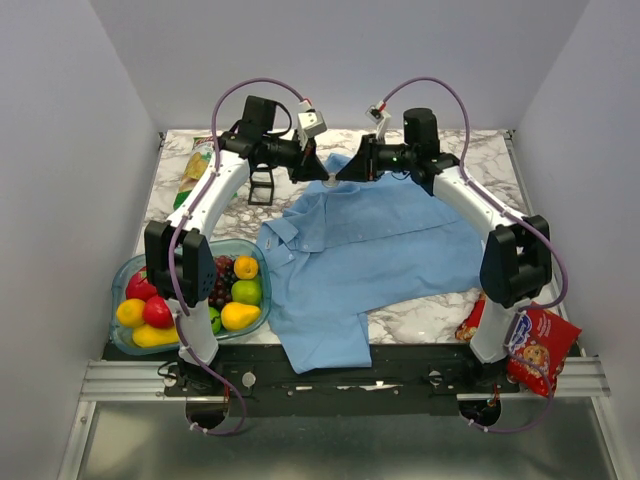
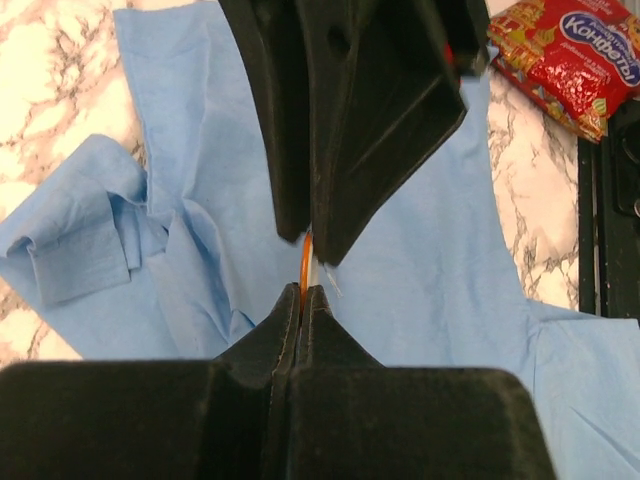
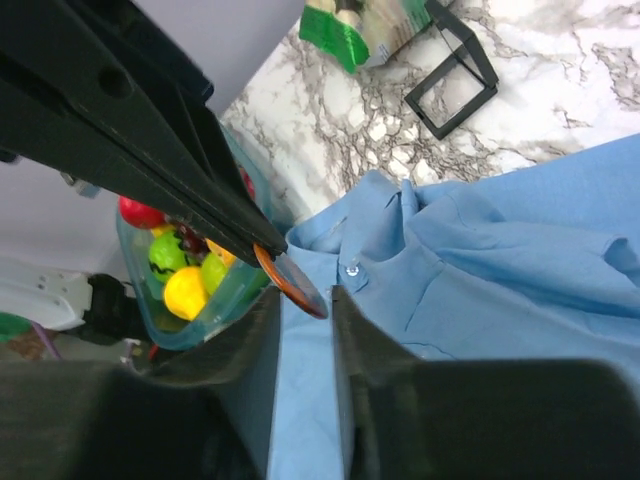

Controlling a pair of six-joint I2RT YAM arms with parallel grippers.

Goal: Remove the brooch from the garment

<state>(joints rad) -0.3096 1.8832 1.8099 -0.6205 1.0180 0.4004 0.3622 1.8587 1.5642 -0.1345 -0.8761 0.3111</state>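
Near left: one bowl of mixed fruit. Near right, beside the arm base: one red snack bag. Both well apart from the work point, with no part in the task.

Mid-table: one shirt, loosely spread, far edge reaching under both grippers and so open to either arm.

Beyond, over that far edge: two grippers meeting tip to tip.
- Left gripper: pressed together on the one brooch, a thin clear disc with an orange rim, held high above the cloth.
- Right gripper: a narrow gap apart, set close around the brooch, opening to let go of it to the left gripper. Contact not discernible.
- Pin free of the cloth.

Far left: one black frame and one green packet.
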